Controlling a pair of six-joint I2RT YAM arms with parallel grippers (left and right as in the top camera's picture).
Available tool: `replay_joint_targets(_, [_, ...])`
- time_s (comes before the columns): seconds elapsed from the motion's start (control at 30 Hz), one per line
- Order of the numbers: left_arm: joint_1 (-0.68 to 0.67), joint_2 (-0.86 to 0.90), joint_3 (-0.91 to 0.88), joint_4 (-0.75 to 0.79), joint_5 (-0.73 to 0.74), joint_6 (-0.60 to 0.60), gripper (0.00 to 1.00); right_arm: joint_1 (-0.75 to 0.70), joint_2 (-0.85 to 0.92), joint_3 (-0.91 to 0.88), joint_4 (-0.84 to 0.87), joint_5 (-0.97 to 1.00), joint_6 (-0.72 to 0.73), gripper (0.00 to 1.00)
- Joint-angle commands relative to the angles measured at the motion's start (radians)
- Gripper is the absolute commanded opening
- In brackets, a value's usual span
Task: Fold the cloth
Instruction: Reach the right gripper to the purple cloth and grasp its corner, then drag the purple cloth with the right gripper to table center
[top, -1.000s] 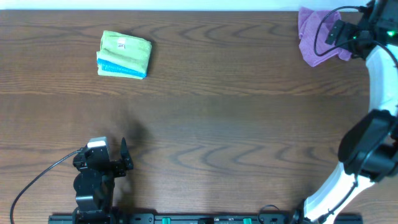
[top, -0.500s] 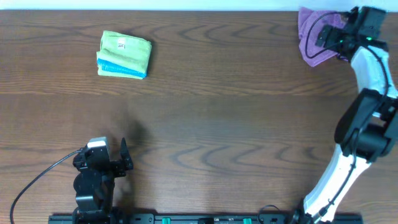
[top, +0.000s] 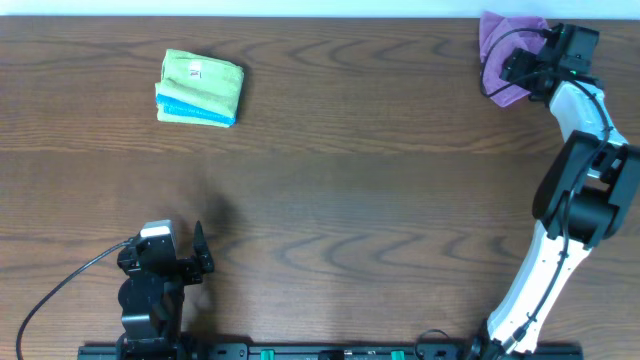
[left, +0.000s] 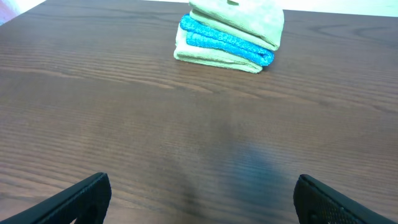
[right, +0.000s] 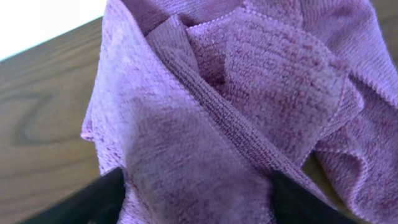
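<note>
A crumpled purple cloth lies at the table's far right back corner. It fills the right wrist view. My right gripper is down on the cloth, its two dark fingers spread wide with a fold of cloth between them. My left gripper is open and empty near the front left edge, and its view shows bare table between its fingers.
A folded stack of green and blue cloths sits at the back left, also ahead in the left wrist view. The brown wooden table ends just behind the purple cloth.
My right gripper has swung left and in from the table's right edge onto the purple cloth. The left arm and the folded stack have not moved.
</note>
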Motion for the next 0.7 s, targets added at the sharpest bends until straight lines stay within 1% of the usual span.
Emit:
replay_joint_targets(0.0, [-0.005,-0.006,-0.016,-0.011,-0.018,0.007,0.95,0.016,0.022,0.010,0.001,-0.012,0.011,0.63])
replay_joint_targets(0.03, [-0.005,-0.006,-0.016,-0.011,-0.018,0.007,0.95,0.018,0.022,0.010,-0.002,-0.012,0.011,0.63])
replay_joint_targets(0.07, [-0.005,-0.006,-0.016,-0.011,-0.018,0.007,0.95,0.020,0.022,0.010,-0.005,-0.012,0.011,0.59])
replay_joint_targets(0.1, [-0.005,-0.006,-0.016,-0.011,-0.018,0.007,0.95,0.022,0.022,0.010,-0.006,-0.012,0.011,0.55])
replay_joint_targets(0.17, [-0.005,-0.006,-0.016,-0.011,-0.018,0.007,0.95,0.024,0.022,0.010,-0.009,-0.012,0.011,0.43])
replay_joint_targets(0.2, [-0.005,-0.006,-0.016,-0.011,-0.018,0.007,0.95,0.025,0.022,0.010,-0.010,-0.012,0.011,0.33])
replay_joint_targets(0.27, [-0.005,-0.006,-0.016,-0.011,-0.018,0.007,0.95,0.024,0.015,0.011,-0.019,-0.013,0.011,0.06])
replay_joint_targets(0.3, [-0.005,-0.006,-0.016,-0.011,-0.018,0.007,0.95,0.024,0.006,0.011,-0.029,-0.017,0.011,0.01])
replay_joint_targets(0.47, [-0.005,-0.006,-0.016,-0.011,-0.018,0.007,0.95,0.026,-0.074,0.012,-0.103,-0.045,-0.020,0.01])
replay_joint_targets(0.57, [-0.005,-0.006,-0.016,-0.011,-0.018,0.007,0.95,0.035,-0.155,0.012,-0.198,-0.100,-0.056,0.01])
replay_joint_targets(0.67, [-0.005,-0.006,-0.016,-0.011,-0.018,0.007,0.95,0.060,-0.258,0.012,-0.350,-0.116,-0.091,0.01])
